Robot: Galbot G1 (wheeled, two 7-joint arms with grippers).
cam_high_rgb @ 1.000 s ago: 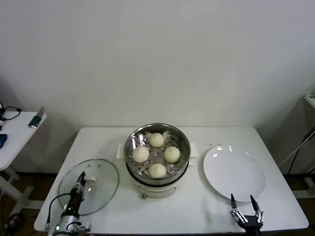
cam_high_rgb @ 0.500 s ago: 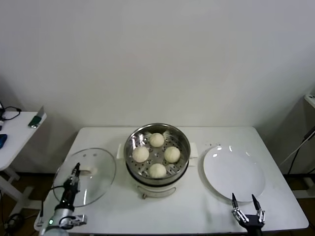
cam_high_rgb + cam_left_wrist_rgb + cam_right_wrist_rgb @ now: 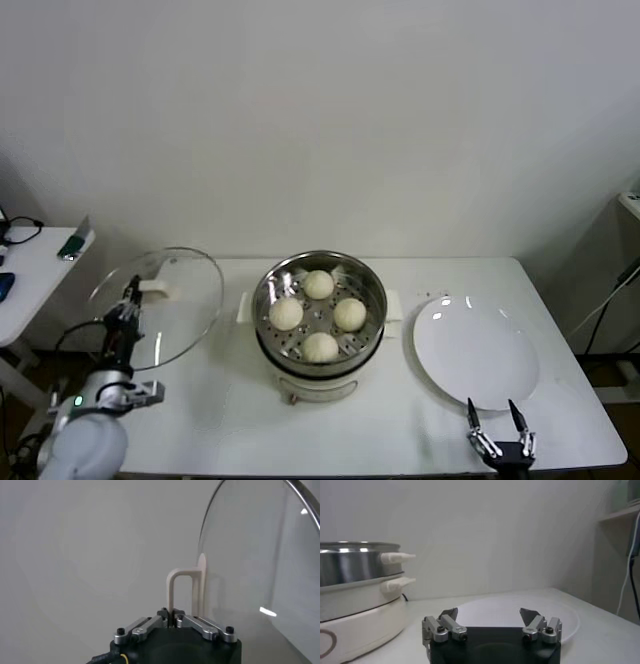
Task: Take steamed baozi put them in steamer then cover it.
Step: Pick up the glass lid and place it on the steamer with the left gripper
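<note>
Several cream-white baozi [image 3: 319,285] lie in the shiny steamer [image 3: 372,283], which sits uncovered on its white cooker base [image 3: 318,385] at the table's middle. The cover [image 3: 185,300], a clear glass lid, hangs roughly level above the table's left end, apart from the steamer. My left gripper [image 3: 130,296] is shut on the lid's cream handle [image 3: 156,290]. In the left wrist view the left gripper [image 3: 171,615] pinches one leg of the handle [image 3: 183,575], with the cover's glass [image 3: 260,555] beside it. My right gripper [image 3: 497,418] stands open and empty at the front right edge.
A bare white plate [image 3: 475,350] lies right of the steamer, just beyond the right gripper [image 3: 489,614]; the steamer [image 3: 355,560] stands off to its side. A small side table [image 3: 30,265] with loose items stands at the far left.
The left gripper has raised the cover off the table and carried it nearly straight up, keeping it roughly level. The right arm has stayed put.
</note>
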